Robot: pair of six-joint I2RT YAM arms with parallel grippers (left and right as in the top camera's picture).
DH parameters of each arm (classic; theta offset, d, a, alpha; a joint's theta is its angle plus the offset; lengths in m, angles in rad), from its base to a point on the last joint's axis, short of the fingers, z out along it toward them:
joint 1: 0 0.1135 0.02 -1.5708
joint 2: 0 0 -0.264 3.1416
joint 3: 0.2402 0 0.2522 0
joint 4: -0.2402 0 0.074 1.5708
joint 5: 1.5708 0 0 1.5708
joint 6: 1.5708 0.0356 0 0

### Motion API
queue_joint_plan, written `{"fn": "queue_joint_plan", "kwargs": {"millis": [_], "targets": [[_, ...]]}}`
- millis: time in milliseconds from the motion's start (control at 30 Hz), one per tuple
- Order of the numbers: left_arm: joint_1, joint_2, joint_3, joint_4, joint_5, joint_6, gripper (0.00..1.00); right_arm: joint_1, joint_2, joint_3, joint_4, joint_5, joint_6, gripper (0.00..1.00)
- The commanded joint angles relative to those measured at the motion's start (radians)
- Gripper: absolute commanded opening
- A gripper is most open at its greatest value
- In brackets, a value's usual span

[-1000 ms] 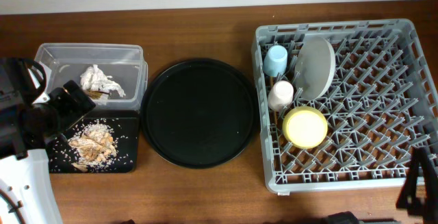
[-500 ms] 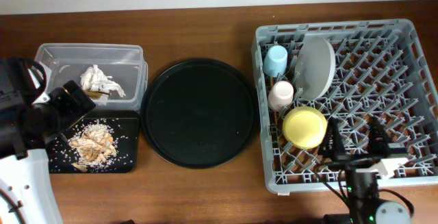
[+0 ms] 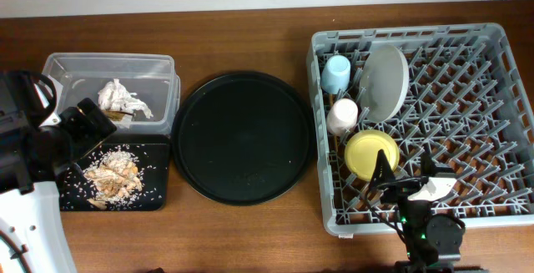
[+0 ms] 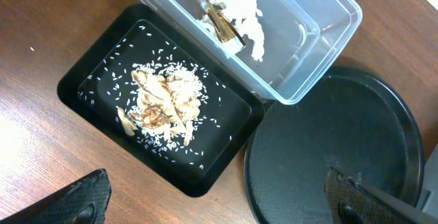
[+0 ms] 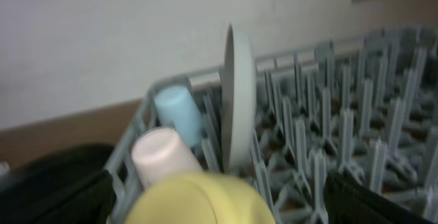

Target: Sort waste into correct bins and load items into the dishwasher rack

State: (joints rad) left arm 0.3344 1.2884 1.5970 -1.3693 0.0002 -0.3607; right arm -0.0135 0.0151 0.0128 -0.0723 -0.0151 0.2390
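The grey dishwasher rack [image 3: 417, 32] holds the light blue cup [image 3: 336, 73], the pink cup [image 3: 342, 115], the yellow bowl [image 3: 372, 154] and the pale plate [image 3: 385, 79] on edge. I cannot make out the chopsticks. The clear tub [image 3: 71, 66] holds the white tissue [image 3: 123, 98] and the gold-brown wrapper [image 3: 117, 117]. The shallow black tray [image 3: 158, 181] holds the food scraps [image 3: 113, 175]. My left gripper [image 4: 219, 207] is open and empty over the tray's back edge. My right gripper [image 3: 409, 175] is open just in front of the yellow bowl [image 5: 198, 200].
The large round black tray [image 3: 244, 137] lies between the bins and the rack. The right half of the rack [image 5: 342, 135] is bare pegs. Brown table shows at the front and back.
My right arm has come in from the bottom right edge and moved left over the rack's front, up to the yellow bowl. The left arm has not moved.
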Motion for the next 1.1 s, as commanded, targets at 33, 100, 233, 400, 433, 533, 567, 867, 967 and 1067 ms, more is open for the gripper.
{"fn": "queue_joint_plan", "kwargs": {"millis": [33,100,233,400,433,533,567,867,967,1067], "targets": [[0.002,0.000,0.008,0.002,0.000,-0.009,0.99,-0.006,-0.011,-0.007,-0.006,0.023,0.003,0.98],[0.002,0.000,0.008,0.002,0.000,-0.009,0.99,-0.006,-0.011,-0.007,-0.007,0.018,-0.013,0.98],[0.002,0.000,0.008,0.002,0.000,-0.009,0.99,-0.006,-0.011,-0.007,0.001,-0.085,-0.317,0.98],[0.002,0.000,0.008,0.002,0.000,-0.009,0.99,-0.006,-0.011,-0.007,0.001,-0.090,-0.336,0.98],[0.002,0.000,0.008,0.002,0.000,-0.009,0.99,-0.006,-0.011,-0.007,0.001,-0.081,-0.336,0.99],[0.002,0.000,0.008,0.002,0.000,-0.009,0.99,-0.006,-0.011,-0.007,0.001,-0.082,-0.336,0.98],[0.002,0.000,0.008,0.002,0.000,-0.009,0.99,-0.006,-0.011,-0.007,0.001,-0.082,-0.336,0.98],[0.002,0.000,0.008,0.002,0.000,-0.009,0.99,-0.006,-0.010,-0.007,0.001,-0.082,-0.336,0.98],[0.002,0.000,0.008,0.002,0.000,-0.009,0.99,-0.006,-0.010,-0.007,0.001,-0.082,-0.336,0.98],[0.002,0.000,0.008,0.002,0.000,-0.009,0.99,-0.006,-0.010,-0.007,0.001,-0.082,-0.336,0.98]]}}
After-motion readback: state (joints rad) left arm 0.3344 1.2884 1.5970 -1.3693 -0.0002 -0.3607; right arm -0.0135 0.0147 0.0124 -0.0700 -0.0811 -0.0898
